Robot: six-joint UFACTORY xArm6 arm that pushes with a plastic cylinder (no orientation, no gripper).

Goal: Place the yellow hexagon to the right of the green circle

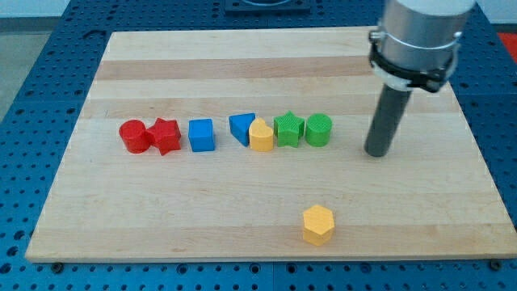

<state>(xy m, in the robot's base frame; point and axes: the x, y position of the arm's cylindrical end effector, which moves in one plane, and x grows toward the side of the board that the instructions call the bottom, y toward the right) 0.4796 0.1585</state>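
The yellow hexagon [318,224] lies near the view's bottom edge of the wooden board, below and slightly left of the green circle [319,129]. The green circle ends a row of blocks on its right side. My tip [377,152] rests on the board to the right of the green circle, about one block-width of bare wood between them. The tip is well above and to the right of the yellow hexagon and touches no block.
The row runs from the view's left: red circle [132,135], red star [165,136], blue square [202,135], blue triangle [241,127], yellow heart [261,137], green star [288,128]. The board [242,73] lies on a blue perforated table.
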